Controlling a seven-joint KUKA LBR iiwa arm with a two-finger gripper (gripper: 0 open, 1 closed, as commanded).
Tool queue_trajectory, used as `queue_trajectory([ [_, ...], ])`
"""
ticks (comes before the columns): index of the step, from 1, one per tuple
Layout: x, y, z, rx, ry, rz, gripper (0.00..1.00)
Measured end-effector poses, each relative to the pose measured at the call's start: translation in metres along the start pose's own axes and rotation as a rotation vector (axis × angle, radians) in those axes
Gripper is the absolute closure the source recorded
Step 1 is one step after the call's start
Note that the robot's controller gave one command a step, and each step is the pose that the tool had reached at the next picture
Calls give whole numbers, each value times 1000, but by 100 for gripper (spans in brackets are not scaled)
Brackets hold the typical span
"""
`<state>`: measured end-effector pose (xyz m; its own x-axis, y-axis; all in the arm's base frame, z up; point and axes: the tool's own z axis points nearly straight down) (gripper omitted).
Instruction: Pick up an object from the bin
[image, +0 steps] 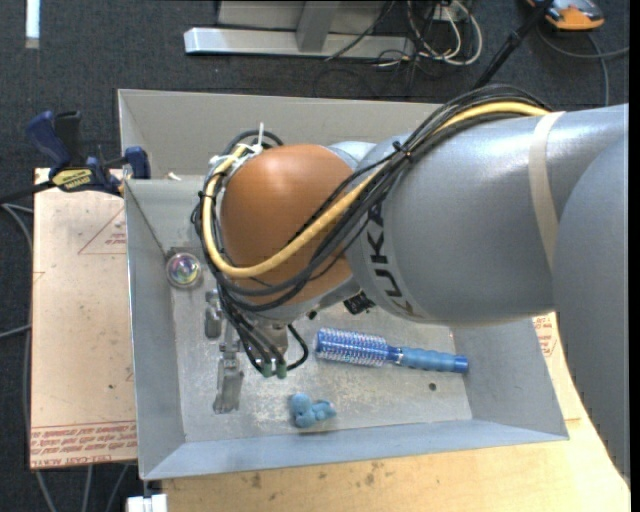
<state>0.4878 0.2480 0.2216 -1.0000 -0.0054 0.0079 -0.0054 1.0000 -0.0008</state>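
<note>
Starting at the left of the bin (150, 330): a small shiny round bead (183, 268) lies against the left wall, near the upper corner. Just right of it and lower, the gripper (222, 355) hangs close over bare floor. Its grey fingers (228, 388) stand apart with nothing between them. No object lies under them. The nearest candidates are the bead above and a small blue lump (310, 410) to the lower right, near the front wall. Further right, a blue hairbrush (385, 352) lies flat, bristle head towards the gripper, handle pointing away.

Recommendation: shift towards one object before closing. The lump, lying clear of the wall, appears the easier target. The bead sits tight against the wall, and a finger could foul the metal there.

Arm pose: the wrist, under its orange cover (285, 215), points steeply down into the left half. Black and yellow cables (300, 245) loop across the cover, and the grey arm (480, 220) crosses the right half of the bin
</note>
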Motion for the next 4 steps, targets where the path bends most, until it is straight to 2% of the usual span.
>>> queue_trajectory([
  [1, -17, -64, -9, -1, -8, 277, 0],
  [2, -7, -137, 107, 1, -1, -34, 0],
  [3, -10, -152, 151, -1, -15, -400, 0],
  [4, -8, -152, 151, -1, -8, -400, 100],
])
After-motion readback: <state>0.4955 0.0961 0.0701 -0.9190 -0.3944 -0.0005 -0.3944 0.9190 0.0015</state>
